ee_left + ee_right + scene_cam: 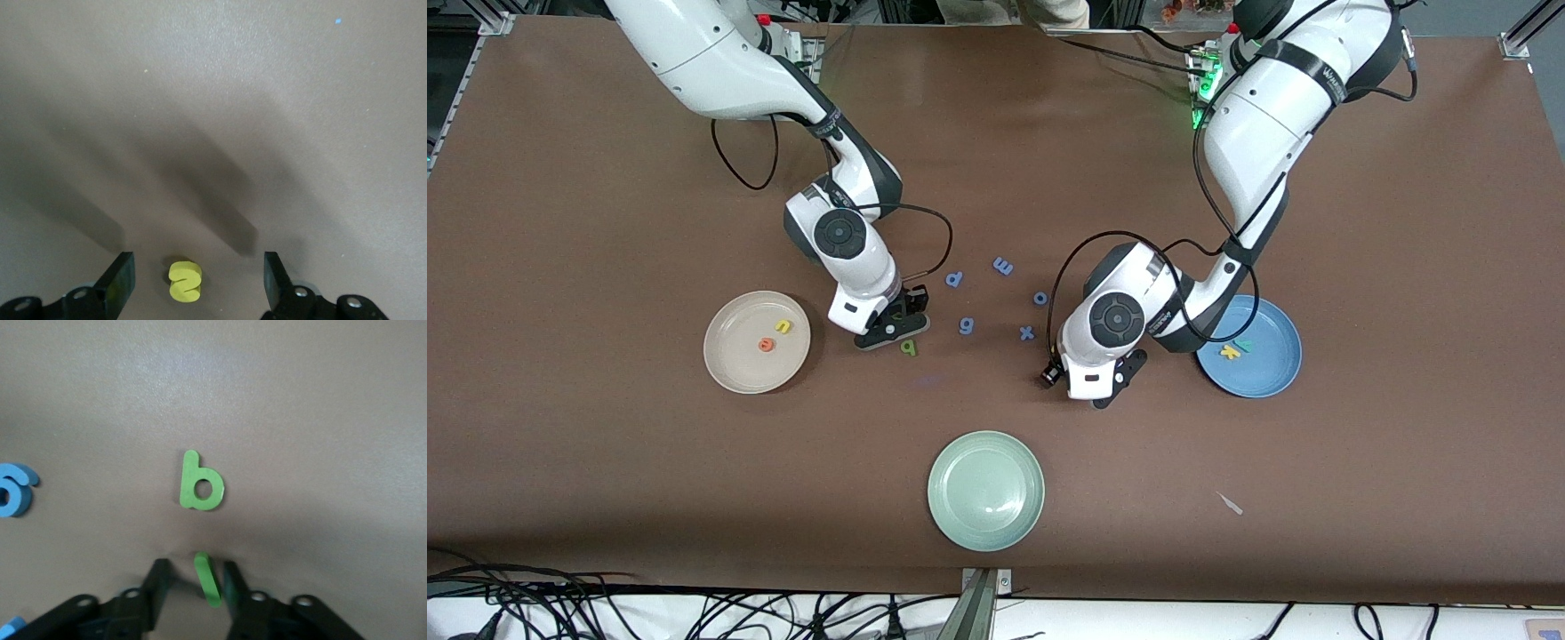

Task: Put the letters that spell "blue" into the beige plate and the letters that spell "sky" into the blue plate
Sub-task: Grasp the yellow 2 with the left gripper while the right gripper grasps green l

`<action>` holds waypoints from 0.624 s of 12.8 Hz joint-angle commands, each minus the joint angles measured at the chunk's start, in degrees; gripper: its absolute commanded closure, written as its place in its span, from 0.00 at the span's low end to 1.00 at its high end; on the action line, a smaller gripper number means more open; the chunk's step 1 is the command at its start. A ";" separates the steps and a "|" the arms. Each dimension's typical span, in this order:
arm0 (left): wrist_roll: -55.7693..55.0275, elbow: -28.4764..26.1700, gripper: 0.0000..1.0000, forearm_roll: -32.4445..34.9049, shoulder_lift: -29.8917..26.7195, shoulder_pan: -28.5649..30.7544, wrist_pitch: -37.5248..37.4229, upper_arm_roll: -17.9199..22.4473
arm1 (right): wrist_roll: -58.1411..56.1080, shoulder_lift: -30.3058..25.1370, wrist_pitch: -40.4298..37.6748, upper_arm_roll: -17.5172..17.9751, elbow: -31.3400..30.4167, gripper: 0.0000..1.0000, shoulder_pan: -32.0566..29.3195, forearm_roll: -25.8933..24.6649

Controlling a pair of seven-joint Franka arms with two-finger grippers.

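My right gripper (894, 331) is down at the table beside the beige plate (729, 366), which holds the yellow u (783, 326) and orange e (765, 344). In the right wrist view its fingers (157, 585) stand narrowly apart around the thin green l (207, 579); one finger touches it, the other shows a gap. The light green b (201, 483) lies flat just ahead. My left gripper (197, 280) is open and low, straddling the yellow s (185, 281), beside the blue plate (1273, 360) that holds the yellow k (1230, 352) and teal y (1242, 344).
Blue letters p (954, 279), m (1003, 265), o (1040, 298), g (966, 326) and x (1027, 333) lie scattered between the two grippers. A pale green plate (985, 490) sits nearer to the front camera, at mid-table.
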 commanded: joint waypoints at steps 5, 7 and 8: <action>-0.85 -0.79 0.29 1.72 -0.44 -1.24 -1.54 -0.08 | -2.82 -2.23 -3.35 -0.82 0.06 1.00 -1.23 -0.44; -1.20 -0.79 0.57 1.72 -0.35 -1.25 -1.72 -0.08 | -10.96 -5.21 -7.75 -2.66 0.06 1.00 -2.98 0.09; -1.46 -1.23 0.69 1.72 -0.44 -1.25 -1.63 -0.08 | -15.02 -6.70 -10.38 -3.81 -0.03 1.00 -3.86 0.18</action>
